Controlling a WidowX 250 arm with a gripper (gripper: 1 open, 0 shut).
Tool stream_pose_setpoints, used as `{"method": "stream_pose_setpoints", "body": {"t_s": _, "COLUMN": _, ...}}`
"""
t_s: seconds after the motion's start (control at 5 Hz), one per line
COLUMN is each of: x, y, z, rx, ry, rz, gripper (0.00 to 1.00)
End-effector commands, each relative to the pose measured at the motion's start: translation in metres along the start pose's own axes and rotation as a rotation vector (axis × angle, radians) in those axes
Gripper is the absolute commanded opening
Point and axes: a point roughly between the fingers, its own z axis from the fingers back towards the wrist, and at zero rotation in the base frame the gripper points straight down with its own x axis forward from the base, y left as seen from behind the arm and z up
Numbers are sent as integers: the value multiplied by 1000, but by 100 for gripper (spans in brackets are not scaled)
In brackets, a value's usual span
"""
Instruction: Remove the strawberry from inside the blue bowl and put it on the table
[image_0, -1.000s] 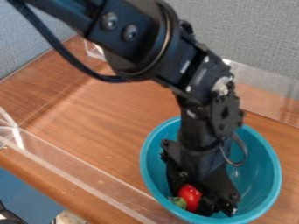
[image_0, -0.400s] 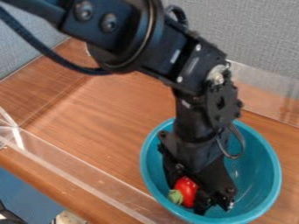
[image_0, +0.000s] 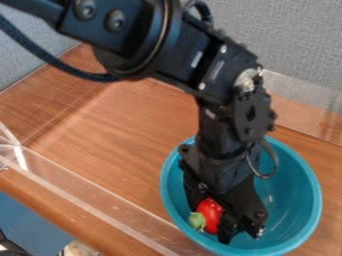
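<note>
The teal-blue bowl sits on the wood-grain table at the lower right. My black arm reaches straight down into it. The gripper is shut on the small red strawberry, whose green cap shows at its lower left. The berry hangs inside the bowl, close above its floor; whether it touches the floor I cannot tell. The fingertips are partly lost among the dark gripper parts.
Low clear acrylic walls edge the table along the front and left, with another clear wall at the back right. Bare wood lies left of the bowl. A grey backdrop stands behind.
The arm's upper links have shifted a little. The strawberry stays gripped in the bowl, perhaps a touch higher than before.
</note>
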Motion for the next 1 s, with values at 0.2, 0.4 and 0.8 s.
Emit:
{"method": "stream_pose_setpoints", "body": {"t_s": 0.2, "x": 17, "y": 13, "z": 29, "rx": 24, "ry": -87, "rz": 12, "gripper": 0}}
{"method": "stream_pose_setpoints", "body": {"t_s": 0.4, "x": 18, "y": 22, "z": 23, "rx": 19, "ry": -79, "rz": 28, "gripper": 0}}
{"method": "stream_pose_setpoints", "body": {"t_s": 0.8, "x": 19, "y": 54, "z": 62, "rx": 63, "ry": -134, "rz": 85, "gripper": 0}}
